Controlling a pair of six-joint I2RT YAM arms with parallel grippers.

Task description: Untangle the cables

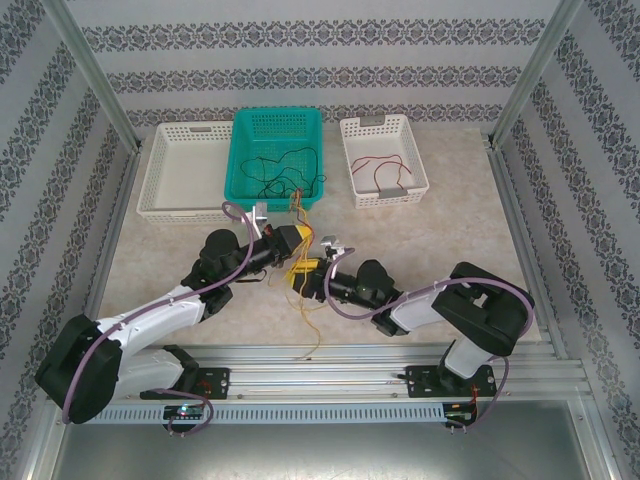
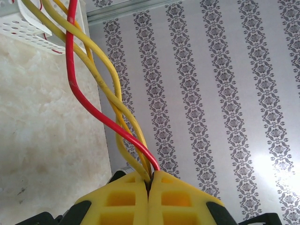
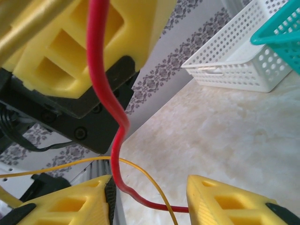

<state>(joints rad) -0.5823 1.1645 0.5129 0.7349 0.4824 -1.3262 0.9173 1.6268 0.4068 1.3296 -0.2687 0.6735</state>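
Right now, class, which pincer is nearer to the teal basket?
Left. The left pincer hangs just short of the near rim of the teal basket; the right pincer lies nearer the front edge of the table than the left one.

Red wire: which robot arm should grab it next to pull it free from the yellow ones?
Probably the right. The left gripper is shut on the red wire and yellow wires together. The right gripper is open with the red wire between its fingers, so it could just close.

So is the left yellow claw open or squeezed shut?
Shut. In the left wrist view the left gripper has its yellow halves pressed together, pinching the red and yellow cables between them.
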